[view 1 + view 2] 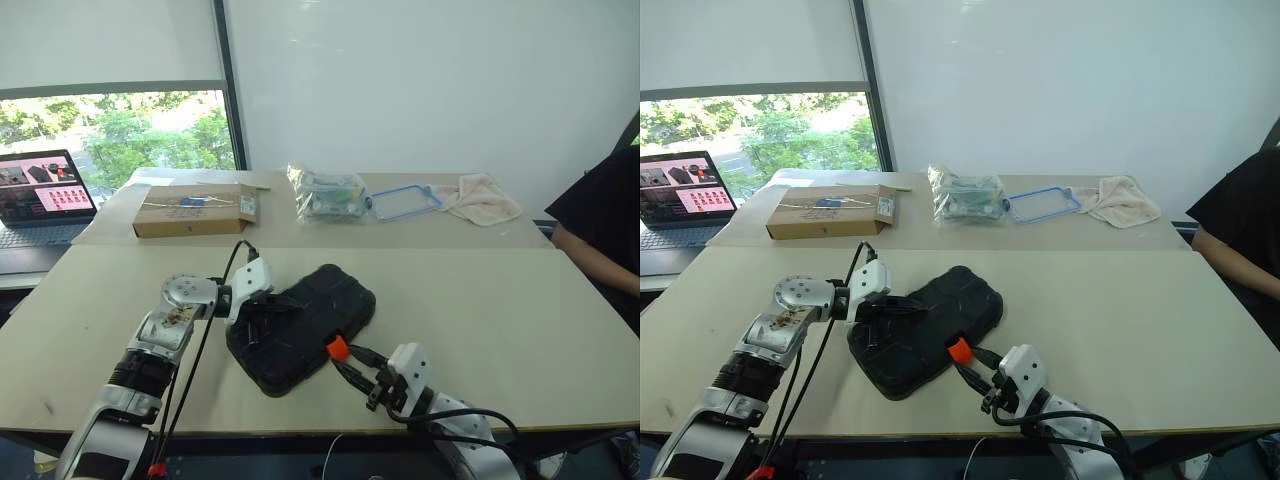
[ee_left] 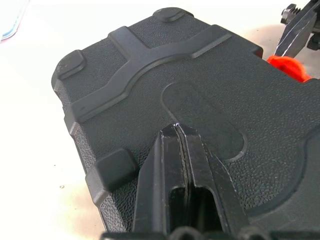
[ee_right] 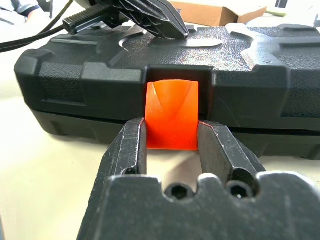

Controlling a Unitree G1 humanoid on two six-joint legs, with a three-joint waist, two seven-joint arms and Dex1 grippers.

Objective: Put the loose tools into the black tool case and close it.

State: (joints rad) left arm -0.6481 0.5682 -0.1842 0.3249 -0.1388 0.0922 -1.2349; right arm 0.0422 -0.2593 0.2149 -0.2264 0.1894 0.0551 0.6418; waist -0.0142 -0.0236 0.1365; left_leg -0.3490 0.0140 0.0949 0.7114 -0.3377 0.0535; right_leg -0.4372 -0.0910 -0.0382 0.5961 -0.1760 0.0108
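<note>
The black tool case (image 1: 318, 312) lies closed on the near table, its textured lid up. My left gripper (image 2: 176, 128) is shut, and its tips rest on the lid's left part (image 1: 262, 316). My right gripper (image 3: 172, 131) reaches in level from the front edge. Its two fingers are shut on the case's small orange latch (image 3: 172, 112), one on each side; the latch (image 1: 338, 348) sits at the case's front wall. The loose tools are out of view.
On the far table stand a brown cardboard box (image 1: 195, 211), a clear bag of items (image 1: 328, 193), a blue-rimmed lid (image 1: 405, 202) and a beige cloth (image 1: 482, 197). A laptop (image 1: 40, 195) sits far left. A person in black (image 1: 600, 225) sits at the right.
</note>
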